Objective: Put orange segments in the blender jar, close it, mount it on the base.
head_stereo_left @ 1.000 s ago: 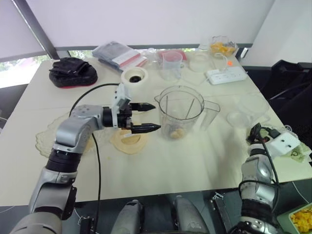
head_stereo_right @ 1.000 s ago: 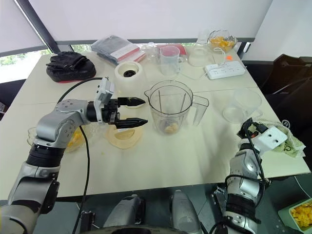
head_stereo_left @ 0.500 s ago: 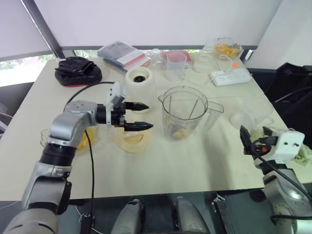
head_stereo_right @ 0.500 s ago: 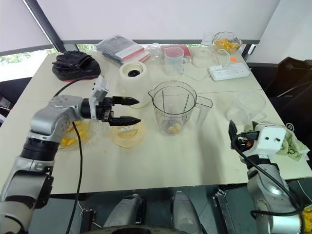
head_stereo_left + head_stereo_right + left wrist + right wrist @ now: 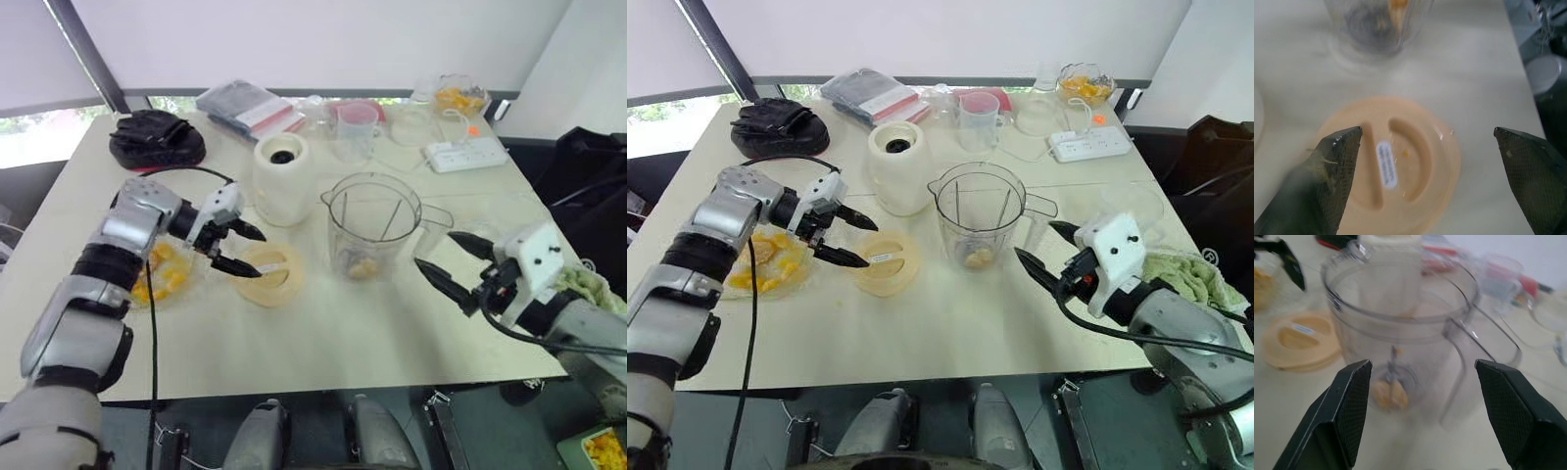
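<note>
The right gripper (image 5: 1035, 240), fingers part open, hangs over bare table (image 5: 950, 328) at 4 o'clock of the blender jar (image 5: 980, 211). The jar stands mid-table, clear, upright and lidless, with a few orange segments (image 5: 972, 258) at its bottom. At its 9 o'clock the left gripper (image 5: 869, 246), fingers apart, is at the edge of the peach lid (image 5: 890, 269). The base (image 5: 898, 166) stands at 11 o'clock.

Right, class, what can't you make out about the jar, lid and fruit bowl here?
Segment count in the blender jar: right wrist view, blurred behind the jar wall.
Print on the lid label: left wrist view, too small and blurred.
The fruit bowl: eye views, partly behind the left arm.
</note>
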Robot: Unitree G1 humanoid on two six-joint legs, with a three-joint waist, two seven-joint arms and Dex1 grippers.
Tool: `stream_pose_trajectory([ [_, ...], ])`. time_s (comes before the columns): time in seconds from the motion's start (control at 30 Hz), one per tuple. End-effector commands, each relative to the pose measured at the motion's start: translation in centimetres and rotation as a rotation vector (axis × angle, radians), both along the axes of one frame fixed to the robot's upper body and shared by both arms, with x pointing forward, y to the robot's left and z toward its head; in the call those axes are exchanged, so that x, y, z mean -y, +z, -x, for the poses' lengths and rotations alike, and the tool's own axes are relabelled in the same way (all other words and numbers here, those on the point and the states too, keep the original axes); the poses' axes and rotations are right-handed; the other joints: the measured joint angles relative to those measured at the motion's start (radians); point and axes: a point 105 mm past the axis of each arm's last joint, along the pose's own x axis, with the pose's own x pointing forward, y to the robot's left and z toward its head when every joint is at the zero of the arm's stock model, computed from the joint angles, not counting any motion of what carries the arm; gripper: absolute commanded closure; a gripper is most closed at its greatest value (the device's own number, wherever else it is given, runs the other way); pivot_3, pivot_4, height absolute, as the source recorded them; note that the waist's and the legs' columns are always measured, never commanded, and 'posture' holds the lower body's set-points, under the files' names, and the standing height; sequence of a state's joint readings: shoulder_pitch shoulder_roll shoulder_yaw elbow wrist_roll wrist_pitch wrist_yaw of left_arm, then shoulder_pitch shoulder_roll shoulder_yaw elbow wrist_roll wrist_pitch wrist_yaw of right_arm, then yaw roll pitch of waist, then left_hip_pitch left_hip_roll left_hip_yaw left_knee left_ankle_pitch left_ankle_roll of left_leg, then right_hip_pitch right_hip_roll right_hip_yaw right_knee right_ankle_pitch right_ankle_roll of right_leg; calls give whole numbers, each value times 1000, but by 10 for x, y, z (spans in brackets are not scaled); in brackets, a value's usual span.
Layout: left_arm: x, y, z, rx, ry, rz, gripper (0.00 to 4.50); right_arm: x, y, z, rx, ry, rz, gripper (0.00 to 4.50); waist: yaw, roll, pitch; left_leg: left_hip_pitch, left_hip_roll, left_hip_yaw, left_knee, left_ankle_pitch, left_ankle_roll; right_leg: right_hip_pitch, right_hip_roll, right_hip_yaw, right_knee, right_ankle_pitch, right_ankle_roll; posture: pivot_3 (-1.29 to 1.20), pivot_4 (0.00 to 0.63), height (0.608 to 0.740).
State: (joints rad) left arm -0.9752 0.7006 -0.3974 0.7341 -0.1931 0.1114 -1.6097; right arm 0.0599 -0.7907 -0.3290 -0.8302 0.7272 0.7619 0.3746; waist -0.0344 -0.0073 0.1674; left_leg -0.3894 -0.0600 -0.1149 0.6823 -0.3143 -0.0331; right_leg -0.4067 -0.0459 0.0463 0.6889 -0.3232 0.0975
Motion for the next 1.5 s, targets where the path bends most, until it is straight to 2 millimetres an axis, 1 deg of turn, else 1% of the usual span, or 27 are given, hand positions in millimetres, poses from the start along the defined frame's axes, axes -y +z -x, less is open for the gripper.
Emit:
stream_pose_trajectory([
  [0.03, -7, 12, -9, 62, 0, -45, 0, -13, 11, 6, 38, 54, -7, 975, 2, 0, 0, 0, 0, 0, 0, 0, 0, 0, 0, 0, 0, 0, 0, 0, 150, 740],
  [0.1, -8, 16, -13, 71, 10, -40, 538, -15, 9, 8, 27, 62, 1, 910, 6, -2, 1, -1, 0, 0, 0, 0, 1, -1, 0, -1, -1, 0, 0, 0, 150, 740],
  [0.17, -8, 16, -14, 67, 17, -38, 538, -19, 8, 11, 18, 71, 4, 910, 13, -2, 1, -2, 0, 0, 0, 0, 1, -2, 0, -1, -1, 0, 0, 0, 150, 740],
  [0.3, -7, 5, -15, 49, 15, -49, 538, -23, 7, 17, 0, 86, 0, 910, 18, -3, 2, -2, 0, 0, 0, 0, 1, -2, -1, -1, -1, 0, 0, 0, 150, 740],
  [0.37, -2, -2, -14, 24, 6, -45, 1090, -23, 7, 24, -14, 98, 9, 910, 19, -3, 2, -2, 0, 0, 0, -1, 1, -2, 0, -1, 0, 0, 0, 0, 150, 740],
  [0.4, 0, -5, -14, 17, 1, -45, 1443, -23, 7, 27, -20, 104, 9, 910, 22, -3, 2, -2, 0, 0, 1, -1, 1, -2, -1, -1, 0, 0, 0, 0, 150, 740],
  [0.43, 2, -9, -15, 21, -1, -57, 1886, -23, 7, 30, -25, 108, 12, 910, 23, -3, 2, -2, 0, 0, 1, -1, 1, -2, -1, -1, 0, 0, 0, 0, 150, 740],
  [0.6, 4, -17, -14, 33, -35, -87, 1886, -25, 6, 37, -45, 119, 24, 910, 21, -6, 3, -2, 0, 0, 1, -1, 1, -1, 0, -1, 0, 0, 0, 0, 150, 740],
  [0.73, 8, -29, -13, 44, -55, -121, 1886, -36, 7, 44, -64, 179, 7, 910, 18, -6, 3, -2, 0, 0, 1, -1, 1, -2, 0, -1, 0, 0, 0, 0, 150, 740],
  [0.87, 13, -37, -17, 72, -47, -147, 1886, -39, 9, 45, -74, 195, 10, 910, 22, -8, 3, -2, 0, 0, 1, -1, 1, -1, 0, -2, 0, 0, 0, 0, 150, 740],
  [1.17, 23, -46, -27, 148, 18, -140, 1886, -45, 11, 48, -90, 209, 0, 910, 22, -9, 3, -2, 0, 0, 1, -1, 1, -1, -1, -2, 0, 0, 0, 0, 150, 740],
  [1.3, 25, -51, -29, 157, 37, -140, 1886, -46, 10, 48, -98, 206, 3, 910, 22, -9, 3, -2, 0, 0, 1, -1, 1, -1, -1, -2, 0, 0, 0, 0, 150, 740],
  [1.5, 26, -63, -29, 173, 41, -185, 1886, -46, 12, 47, -91, 186, 6, 910, 22, -9, 3, -2, 0, 0, 1, -1, 1, -1, 0, -2, 0, 0, 0, 0, 150, 740],
])
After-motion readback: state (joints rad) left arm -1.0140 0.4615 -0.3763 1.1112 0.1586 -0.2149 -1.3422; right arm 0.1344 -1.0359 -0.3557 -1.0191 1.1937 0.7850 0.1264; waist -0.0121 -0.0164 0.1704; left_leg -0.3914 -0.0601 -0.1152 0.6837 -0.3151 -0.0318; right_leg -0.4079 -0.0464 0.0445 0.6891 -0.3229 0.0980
